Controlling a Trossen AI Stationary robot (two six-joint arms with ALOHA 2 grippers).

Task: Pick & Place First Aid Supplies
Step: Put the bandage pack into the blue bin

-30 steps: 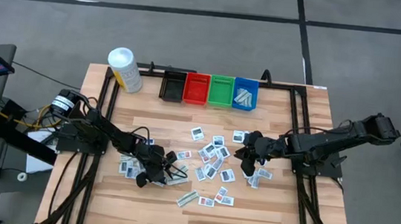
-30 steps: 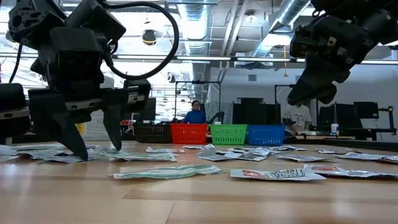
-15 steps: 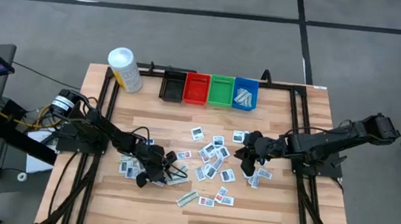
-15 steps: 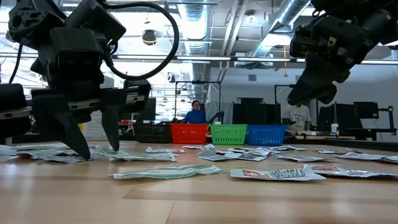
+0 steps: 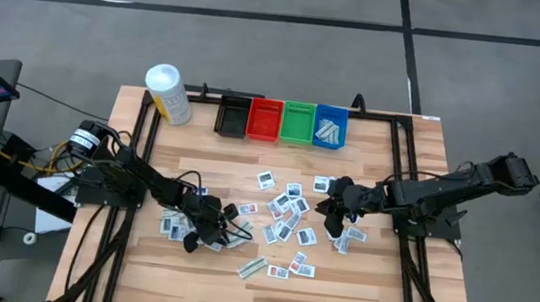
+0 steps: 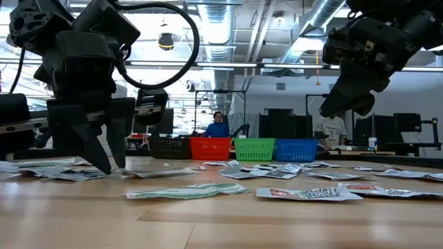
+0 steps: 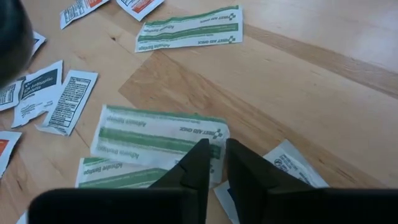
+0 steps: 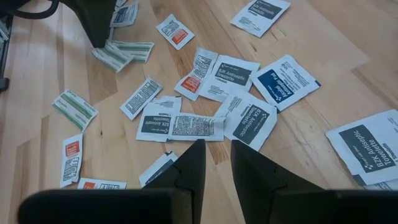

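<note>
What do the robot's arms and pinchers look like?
Both arms are dark and jointed. The left arm trails black looping cables. The left gripper and right gripper each have two dark, wedge-shaped fingers. White markings show on the left arm.

The wooden table carries many small white packets scattered in its middle. At its far edge stand four small bins and a white bottle.
</note>
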